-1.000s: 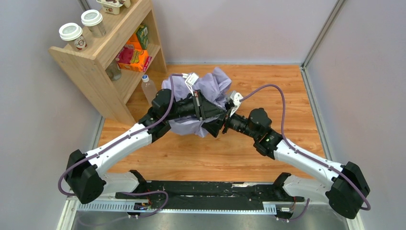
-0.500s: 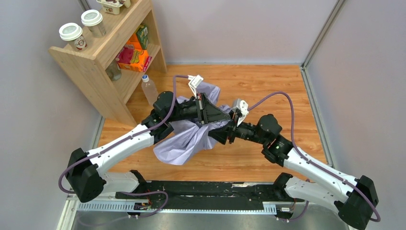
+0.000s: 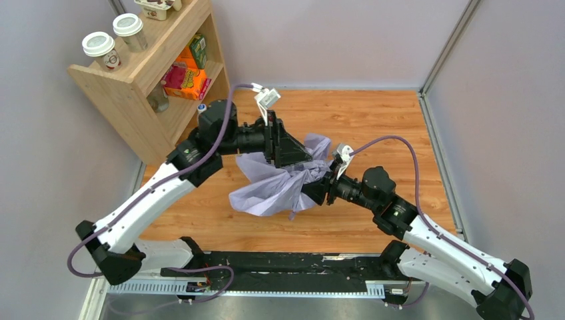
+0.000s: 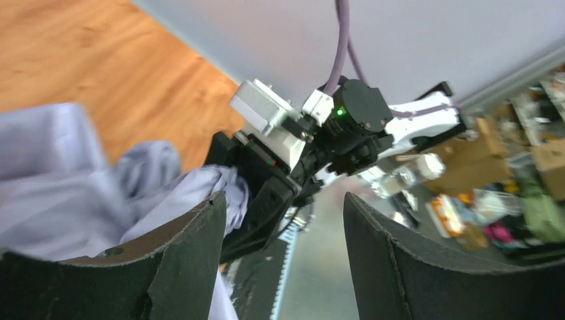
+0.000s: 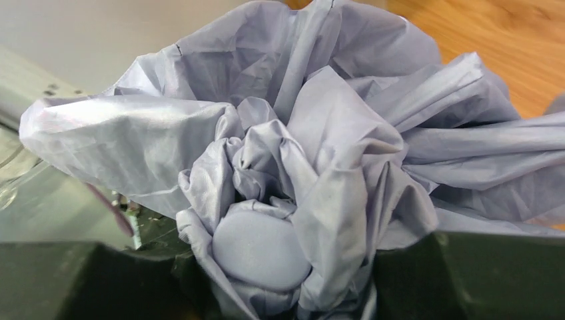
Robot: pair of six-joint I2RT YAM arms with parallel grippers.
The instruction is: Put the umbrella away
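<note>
The umbrella (image 3: 266, 190) is a crumpled pale lavender bundle of fabric held above the middle of the wooden floor. Its right end is bunched in my right gripper (image 3: 318, 187). In the right wrist view the right gripper (image 5: 280, 273) is shut on gathered folds of the umbrella (image 5: 320, 133) around a rounded lavender end piece (image 5: 260, 250). My left gripper (image 3: 305, 157) hovers just above the bundle's top right. Its jaws (image 4: 285, 200) stand open with nothing between them, and the umbrella (image 4: 66, 180) lies against the outside of the left finger. Shaft, handle and strap are hidden.
A wooden shelf unit (image 3: 143, 87) stands at the back left with two lidded cups (image 3: 100, 47) on top and colourful boxes (image 3: 186, 80) inside. A plastic bottle (image 3: 202, 107) stands beside it, mostly behind my left arm. Grey walls close in the left, back and right; a black rail (image 3: 286, 267) runs along the near edge.
The left gripper shut and then opened, letting go of the fabric, and its arm rose a little. The right gripper closed on the umbrella and drew it nearer.
</note>
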